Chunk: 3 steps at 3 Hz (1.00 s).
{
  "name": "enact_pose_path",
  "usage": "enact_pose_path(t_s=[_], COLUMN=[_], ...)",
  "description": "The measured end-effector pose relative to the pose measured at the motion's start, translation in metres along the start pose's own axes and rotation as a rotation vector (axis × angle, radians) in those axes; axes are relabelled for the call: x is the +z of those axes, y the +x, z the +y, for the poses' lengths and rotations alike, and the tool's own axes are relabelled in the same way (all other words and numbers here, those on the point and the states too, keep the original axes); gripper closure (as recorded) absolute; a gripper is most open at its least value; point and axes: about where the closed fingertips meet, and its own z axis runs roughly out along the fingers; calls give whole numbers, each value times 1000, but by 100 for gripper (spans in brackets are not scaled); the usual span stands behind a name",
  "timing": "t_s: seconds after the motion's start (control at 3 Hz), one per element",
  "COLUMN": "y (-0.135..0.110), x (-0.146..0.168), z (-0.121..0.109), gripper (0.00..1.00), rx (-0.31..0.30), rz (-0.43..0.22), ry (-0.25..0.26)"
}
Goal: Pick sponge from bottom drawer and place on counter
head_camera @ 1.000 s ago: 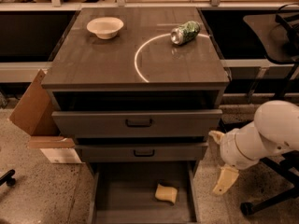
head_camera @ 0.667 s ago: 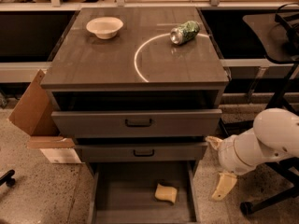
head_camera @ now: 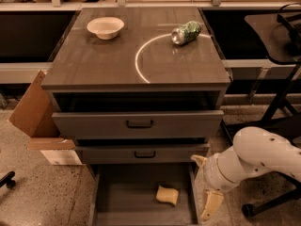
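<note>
Below the two upper drawers [head_camera: 94,124], where does the sponge [head_camera: 167,195] lie? (pupil)

On the bare floor of the bottom drawer [head_camera: 123,199], which stands pulled out. It sits right of the tray's middle, apart from every wall. (tutor)

And the gripper [head_camera: 199,188]? (pupil)

At the end of the white arm [head_camera: 256,154], low at the right of the view, just beside the drawer's right wall. Its two pale fingers [head_camera: 211,205] are spread wide, one toward 11 o'clock and one toward 6 o'clock, with nothing between them. (tutor)

Which relation governs the coming move? (pupil)

From the gripper the sponge lies at about 9 o'clock, near, with the right wall between the two. Its long axis runs roughly from 9 to 3 o'clock, a little tilted, so it points almost at the gripper. In my judgement the fingers would close best across the short side. How high the gripper hangs above the tray I cannot tell. (tutor)

And the goal? (pupil)

The counter [head_camera: 84,65], at 12 o'clock from the drawer, bears a cream bowl [head_camera: 105,27], a green can [head_camera: 186,33] and a white arc [head_camera: 137,62]. (tutor)
</note>
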Motion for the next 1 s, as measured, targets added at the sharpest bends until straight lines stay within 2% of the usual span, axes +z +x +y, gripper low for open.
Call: enact_pose_path(t_s=[0.67, 1.0], y=[-1, 2], x=[6, 32], z=[1, -6], gripper=[0, 0], rx=[-5, -23], rz=[10, -14], ry=[11, 32])
